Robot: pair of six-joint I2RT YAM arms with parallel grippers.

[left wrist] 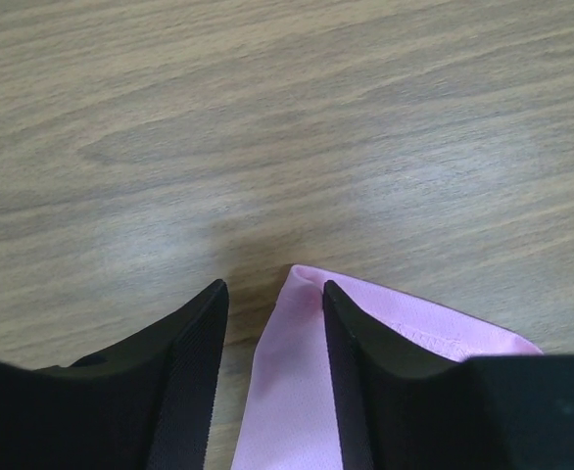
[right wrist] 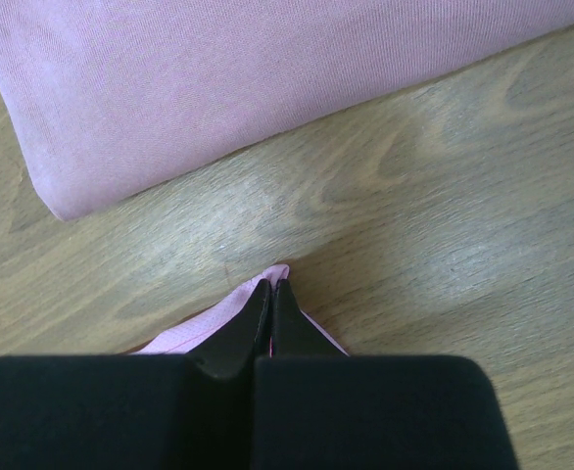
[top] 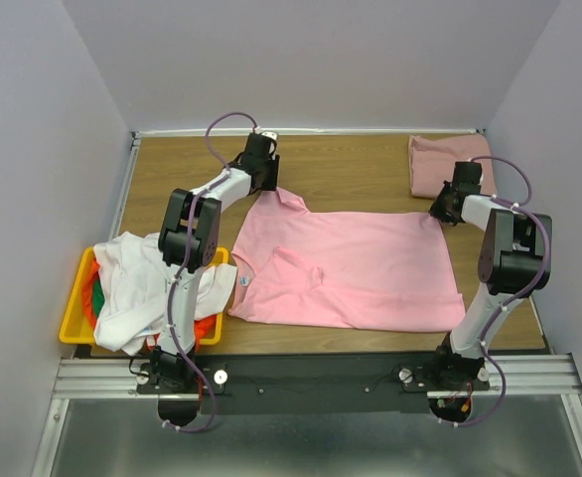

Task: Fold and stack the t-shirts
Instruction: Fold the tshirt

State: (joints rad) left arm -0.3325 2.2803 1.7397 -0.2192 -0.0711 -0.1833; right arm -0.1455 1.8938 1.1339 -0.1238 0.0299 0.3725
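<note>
- The left arm rises from its base at the near left, bends its elbow above the yellow bin (top: 72, 323), and stretches its forearm to the far side of the bench (top: 351, 164).
- The left tool (left wrist: 272, 294) points down at the far-left corner of the bright pink t-shirt (top: 361, 273). Its fingers stand apart with the cloth tip lying between them, nearer the right finger and not pinched.
- The right arm stands tall at the near right, its elbow close to the right wall, and folds back inward and down.
- The right tool (right wrist: 270, 289) is clamped tight on the shirt's far-right corner, with only a sliver of pink showing past the tips.
- The pink shirt lies spread across the middle of the bench, neck toward the bin, with its near side and sleeve folded over onto the body.
- Bare wood runs behind the shirt between the two tools. Walls close in the left, back and right sides.
- The dusty rose t-shirt (top: 440, 164) sits folded in the far-right corner, just beyond the right tool and apart from it.
- A white t-shirt (top: 142, 283) spills over the bin's rim, atop an orange t-shirt (top: 209, 326).
- The neck label (top: 243, 281) is a pale speck (too small to read).
</note>
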